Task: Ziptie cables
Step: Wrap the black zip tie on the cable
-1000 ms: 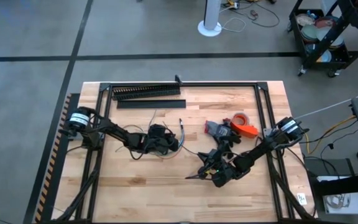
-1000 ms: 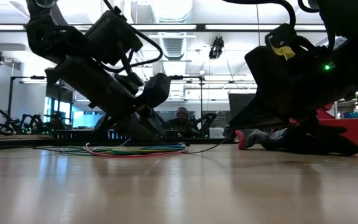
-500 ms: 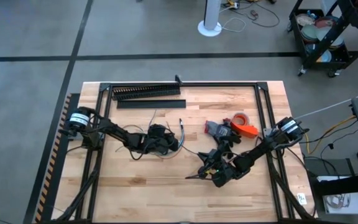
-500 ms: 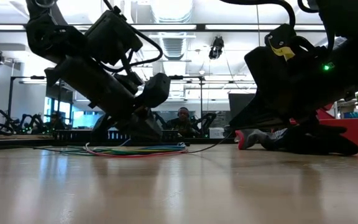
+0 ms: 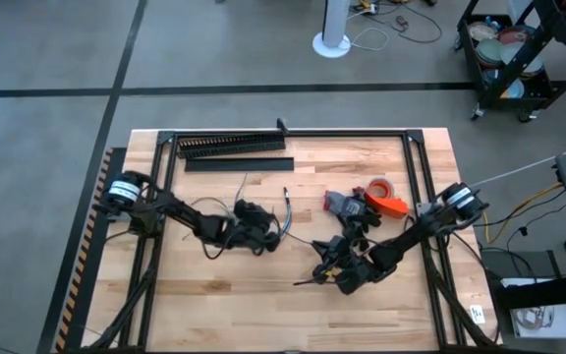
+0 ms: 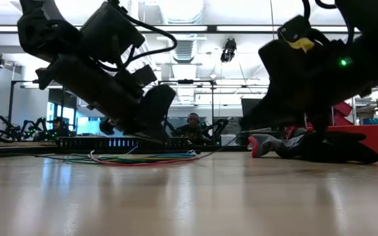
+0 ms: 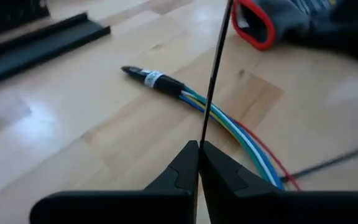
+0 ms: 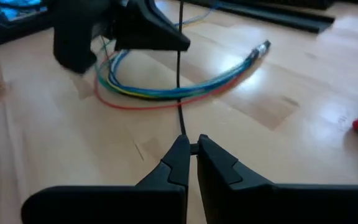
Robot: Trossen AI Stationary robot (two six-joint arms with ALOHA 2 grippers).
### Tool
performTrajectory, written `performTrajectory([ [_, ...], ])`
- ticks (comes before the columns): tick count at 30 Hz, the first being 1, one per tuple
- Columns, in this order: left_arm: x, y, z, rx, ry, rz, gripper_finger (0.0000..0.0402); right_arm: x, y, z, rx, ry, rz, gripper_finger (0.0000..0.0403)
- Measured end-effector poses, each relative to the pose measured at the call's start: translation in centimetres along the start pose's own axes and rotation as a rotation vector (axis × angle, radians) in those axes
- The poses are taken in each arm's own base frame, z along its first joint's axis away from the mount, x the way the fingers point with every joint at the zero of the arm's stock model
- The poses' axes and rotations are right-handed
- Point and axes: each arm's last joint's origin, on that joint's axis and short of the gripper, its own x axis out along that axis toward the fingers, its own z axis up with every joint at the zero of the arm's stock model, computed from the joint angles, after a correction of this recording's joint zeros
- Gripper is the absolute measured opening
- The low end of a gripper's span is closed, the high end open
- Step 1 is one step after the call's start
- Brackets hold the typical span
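Observation:
The cables, a loose bundle of thin coloured wires with a dark end, lie flat on the wooden table between my two grippers, also in the high view. My left gripper is low over the table just left of them, shut on a thin dark ziptie. My right gripper is near and to the right of the cables, shut on a thin dark ziptie that crosses over the bundle toward the left gripper. I cannot tell whether both hold one strip. My left gripper pinches the ziptie between its two fingertips, and the strip runs straight on from the tips, along the fingers, over the cables. My right gripper pinches its ziptie just behind the fingertips. The strip runs straight ahead over the wire loop.
A long black comb-toothed duct and its flat cover lie along the far edge. A grey and red glove, a red tape roll and an orange tool sit right of the cables. Black frame rails border the table.
My left gripper has shifted a little toward the table's near edge and tipped, still shut on its strip. My right gripper has risen slightly. The cables have stayed where they were.

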Motion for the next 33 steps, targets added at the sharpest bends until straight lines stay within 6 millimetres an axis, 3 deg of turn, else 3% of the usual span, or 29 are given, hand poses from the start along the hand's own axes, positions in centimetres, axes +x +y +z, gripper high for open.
performTrajectory([
  [8,-0.2,-0.1,-0.2,0.226,0.003,0.032,0.0,1.3,0.0,1.8,-0.105,-0.049,0.023,0.0],
  [21,-0.8,-2.3,2.0,0.785,-0.091,0.152,0.0,4.2,-1.0,3.9,-0.345,-0.014,0.078,0.0],
  [26,-0.8,-2.1,1.9,0.882,-0.067,0.184,0.0,5.7,-1.0,5.5,-0.401,0.013,0.133,0.0],
  [33,-1.0,-1.1,1.4,1.073,-0.017,0.391,0.0,5.9,-0.8,5.9,-0.591,-0.009,0.138,0.0],
])
